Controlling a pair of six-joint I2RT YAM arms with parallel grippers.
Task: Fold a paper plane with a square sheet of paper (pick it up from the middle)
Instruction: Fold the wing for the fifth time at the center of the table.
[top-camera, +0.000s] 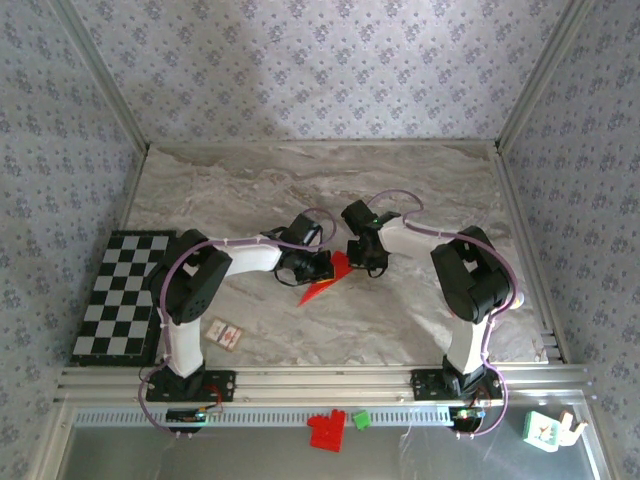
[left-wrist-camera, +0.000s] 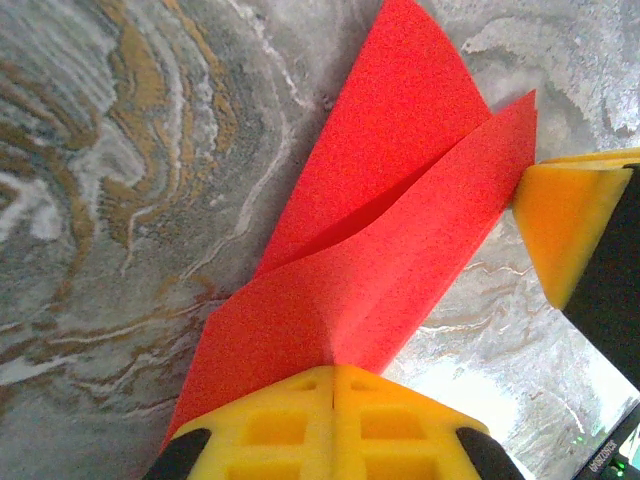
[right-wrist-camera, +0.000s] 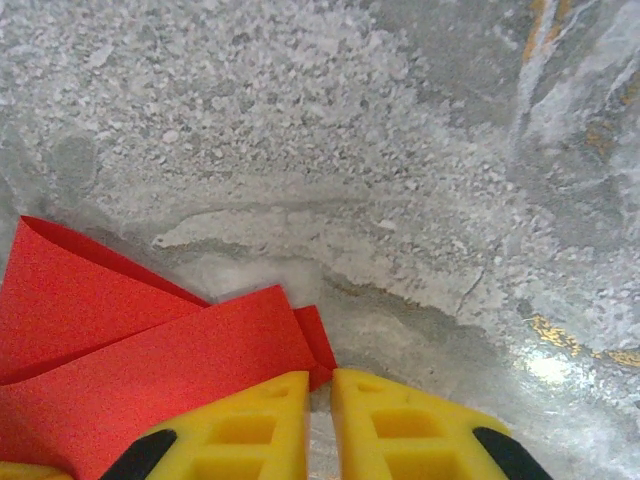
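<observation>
Worktop (top-camera: 420, 190): grey marbled surface.

- The square sheet of paper (top-camera: 325, 283) lies near the middle of the worktop, slightly toward the near edge, between the two grippers.
- A chequered board (top-camera: 120, 295) sits at the left edge, toward the near-left corner.
- A small white card (top-camera: 225, 334) with a red mark lies near the near edge, beside the left arm's base.
- A red toy-brick block (top-camera: 325, 430) and a small green block (top-camera: 361, 420) lie just beside each other on the ledge in front of the near edge.

Sheet condition: bright red, plain and no longer flat. In the left wrist view the sheet (left-wrist-camera: 400, 230) shows two overlapping flaps. The upper flap bows up off the lower one, with a shadowed opening between them. A raised crease runs down to the left gripper's fingertips. In the right wrist view the sheet (right-wrist-camera: 150, 370) shows curled layers, and one corner reaches the right gripper's fingertips.

Left gripper (top-camera: 318, 268): the yellow fingers (left-wrist-camera: 270, 425) are pressed together and pinch the sheet at its crease.

Right gripper (top-camera: 362, 262): it stands at the sheet's far-right corner. One of its yellow fingers (left-wrist-camera: 570, 225) touches that corner. Its fingers (right-wrist-camera: 250, 430) are drawn close, with a thin slit between them. I cannot tell whether the corner is actually clamped.
</observation>
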